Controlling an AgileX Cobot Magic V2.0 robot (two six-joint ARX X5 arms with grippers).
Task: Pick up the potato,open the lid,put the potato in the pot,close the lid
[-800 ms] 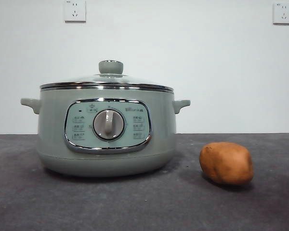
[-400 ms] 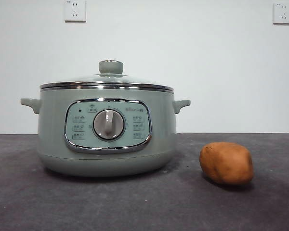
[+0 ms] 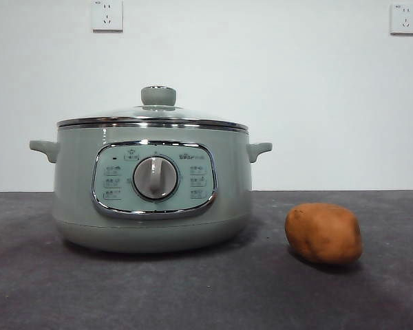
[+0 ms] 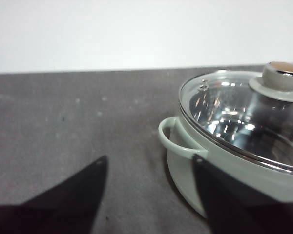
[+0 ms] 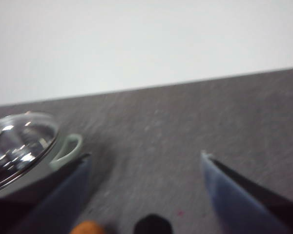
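The potato (image 3: pixel 323 233) lies on the dark grey table (image 3: pixel 206 295), near the front and just right of the pot (image 3: pixel 151 189), not touching it. We see the pot's glass lid (image 3: pixel 153 115) seated on its rim, green knob on top. Our left gripper (image 4: pixel 149 175) hangs above the table beside the pot's left handle, jaws spread apart and empty. Our right gripper (image 5: pixel 144 168) hangs above the potato, jaws also apart, nothing held; that view is blurred.

The front camera looks level across the table (image 3: pixel 206 289) at the pot (image 3: pixel 151 185), near; both wrist cameras look down from either side, each catching the pot's lid (image 4: pixel 244 117).
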